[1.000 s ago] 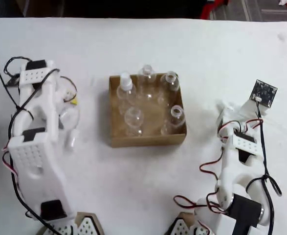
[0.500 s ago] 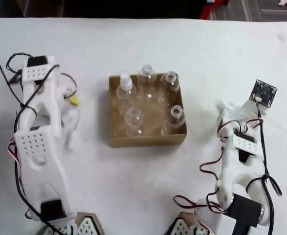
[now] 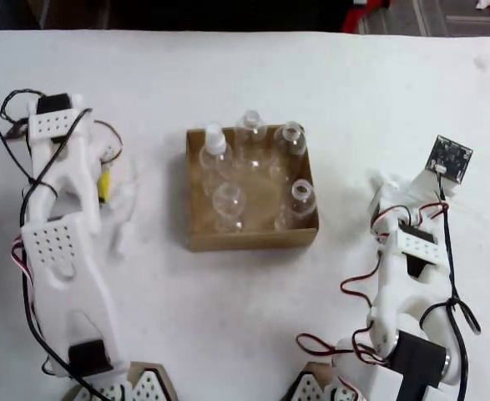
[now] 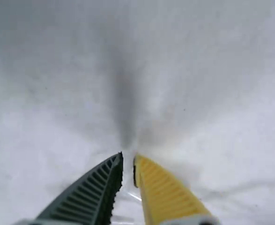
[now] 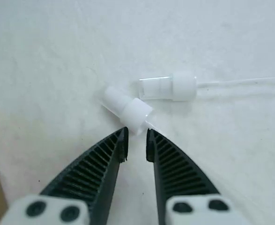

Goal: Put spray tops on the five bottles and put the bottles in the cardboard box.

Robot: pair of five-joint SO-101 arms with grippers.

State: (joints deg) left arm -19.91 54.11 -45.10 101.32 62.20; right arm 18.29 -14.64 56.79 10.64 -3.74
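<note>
— Where is our left claw [image 4: 128,161]?

— Low over the bare tabletop [image 4: 198,70]. Its fingers [image 4: 160,192], 1 grey and 1 yellow, are pressed nearly together, with just a thin slit between the tips. A thin clear line shows in that slit; we cannot tell what it is.

— Anything beside it?

— From above we see small white pieces [image 3: 121,236] on the tabletop just beside that claw, on the box's side. They are too blurred for us to name.

— And our right claw [image 5: 136,140]?

— Its 2 black fingers [image 5: 100,173] are slightly spread. A white spray top [image 5: 128,111] lies on its side just ahead of the tips, so close that we cannot tell whether it touches them. A second top [image 5: 167,87], with a clear cap, lies just beyond the first, and its thin tube runs away across the tabletop.

— Where is the box [image 3: 253,238]?

— Between our 2 claws, apart from both. 5 bottles [image 3: 228,200] stand upright in it. We count 1 capped bottle [image 3: 214,144], in a corner on the left claw's side, far from the arm bases. The other 4 have open necks: 2 stand in the far row with it and 2 in the near row.
</note>
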